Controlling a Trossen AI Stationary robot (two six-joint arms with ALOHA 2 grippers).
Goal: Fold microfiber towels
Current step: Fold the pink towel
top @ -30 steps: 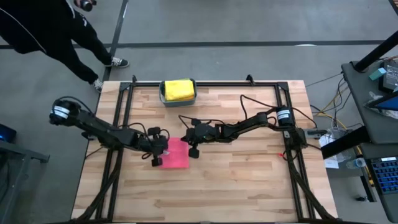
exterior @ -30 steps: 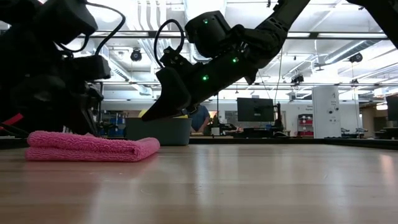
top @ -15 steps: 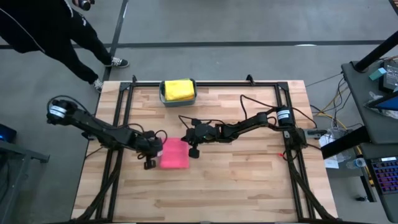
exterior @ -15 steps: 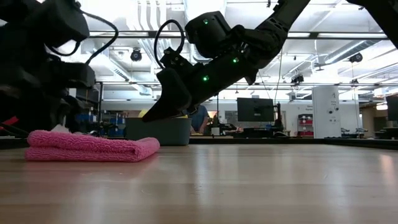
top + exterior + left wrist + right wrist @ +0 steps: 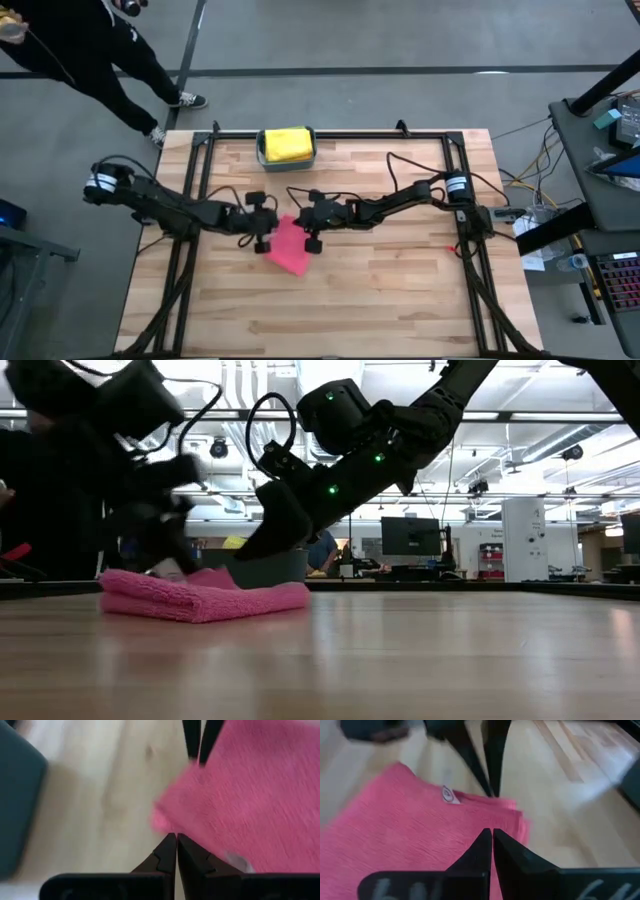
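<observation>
Your folded pink microfiber towel [image 5: 288, 246] lies mid-table [image 5: 400, 300], soft, light and likely to slide; take it at a corner. Both the left gripper [image 5: 262, 231] and right gripper [image 5: 311, 232] flank it, fingers together, holding nothing.

Folded pink towel [image 5: 288, 247] askew mid-table; yellow towel [image 5: 286, 144] binned

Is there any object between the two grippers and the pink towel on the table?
Nothing visible does. The left gripper and the right gripper, both shut, already stand at opposite edges of the folded pink towel. The teal bin, holding a yellow towel, sits apart at the table's far edge.
</observation>
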